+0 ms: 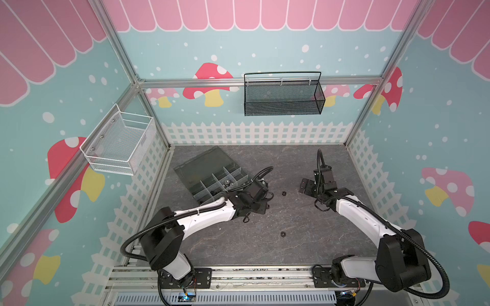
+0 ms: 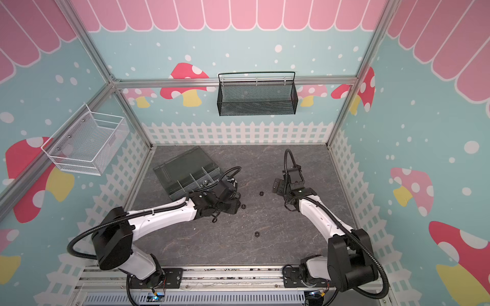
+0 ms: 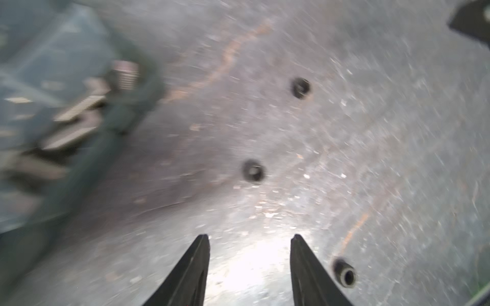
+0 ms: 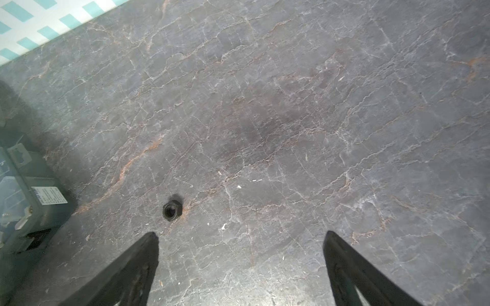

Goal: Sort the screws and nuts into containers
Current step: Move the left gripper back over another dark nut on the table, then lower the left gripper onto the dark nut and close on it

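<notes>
Nuts [image 2: 261,193] are what is left to be put away: three small black ones are seen lying loose on the table [image 1: 238,249] in both top views, apart from each other and outside the box [image 1: 185,169]. The box is set near the back on the left side with its lid laid open, and its containers [image 1: 205,186] are split by clear walls. Some silver screws [image 3: 79,110] are seen, very blurred, inside one of them, so part of the sorting is judged to be done. No screws are seen loose on the table. The left gripper [image 3: 249,237] is held low over the table just beside the box, with its jaws apart and nothing between them; one nut is close in front of it. The right gripper [image 4: 240,234] is spread wide and is empty too, with another nut just ahead of it. So nothing is being carried, and three nuts are judged to be waiting to be picked up and dropped into a container.
</notes>
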Tool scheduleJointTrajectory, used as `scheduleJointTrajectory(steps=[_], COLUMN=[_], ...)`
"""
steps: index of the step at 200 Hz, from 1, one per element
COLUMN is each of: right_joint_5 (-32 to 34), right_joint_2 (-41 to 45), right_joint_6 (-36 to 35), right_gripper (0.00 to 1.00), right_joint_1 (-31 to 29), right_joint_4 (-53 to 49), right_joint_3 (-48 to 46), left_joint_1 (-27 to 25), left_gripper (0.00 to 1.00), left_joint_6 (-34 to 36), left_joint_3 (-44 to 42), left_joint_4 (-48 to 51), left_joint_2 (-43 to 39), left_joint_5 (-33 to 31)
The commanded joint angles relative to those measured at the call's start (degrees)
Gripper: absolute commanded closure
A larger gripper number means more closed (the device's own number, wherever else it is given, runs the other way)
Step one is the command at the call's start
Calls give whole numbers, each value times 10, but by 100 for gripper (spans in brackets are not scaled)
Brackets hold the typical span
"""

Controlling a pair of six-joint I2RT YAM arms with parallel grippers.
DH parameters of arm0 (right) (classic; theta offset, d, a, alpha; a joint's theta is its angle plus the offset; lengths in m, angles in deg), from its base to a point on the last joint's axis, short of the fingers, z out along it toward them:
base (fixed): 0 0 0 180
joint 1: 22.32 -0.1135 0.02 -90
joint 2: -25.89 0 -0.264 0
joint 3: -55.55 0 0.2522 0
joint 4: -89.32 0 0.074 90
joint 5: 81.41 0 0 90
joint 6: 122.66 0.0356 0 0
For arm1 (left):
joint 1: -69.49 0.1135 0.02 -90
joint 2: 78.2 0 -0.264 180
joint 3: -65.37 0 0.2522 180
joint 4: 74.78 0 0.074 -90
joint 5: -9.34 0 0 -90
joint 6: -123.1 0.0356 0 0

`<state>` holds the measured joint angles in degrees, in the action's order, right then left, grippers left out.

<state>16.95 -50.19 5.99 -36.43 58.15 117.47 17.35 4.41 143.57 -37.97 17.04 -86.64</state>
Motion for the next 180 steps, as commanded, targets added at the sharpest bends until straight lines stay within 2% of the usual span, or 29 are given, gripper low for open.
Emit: scheduleJointTrajectory(steps=[1,39,82,180], right_joint_5=[-1,6,-7,-4], right_joint_2=[-11,-15,-15,4], right_joint_6=[-11,-10,-10,-8], right_gripper=[2,2,2,2], right_joint_1=[12,38,61,77], right_joint_4=[-22,-26,-21,-15], right_joint_3=[-6,-14,-23,-35], left_joint_1=[-40,-94,-131,-142], left_gripper=[49,52,54,55], left_joint_6=[31,94,170,188], left_joint_3=[47,108,149,169], left_joint_4=[-9,40,111,141], left_joint_2=[41,108,153,205], left_joint_5=[33,52,40,58])
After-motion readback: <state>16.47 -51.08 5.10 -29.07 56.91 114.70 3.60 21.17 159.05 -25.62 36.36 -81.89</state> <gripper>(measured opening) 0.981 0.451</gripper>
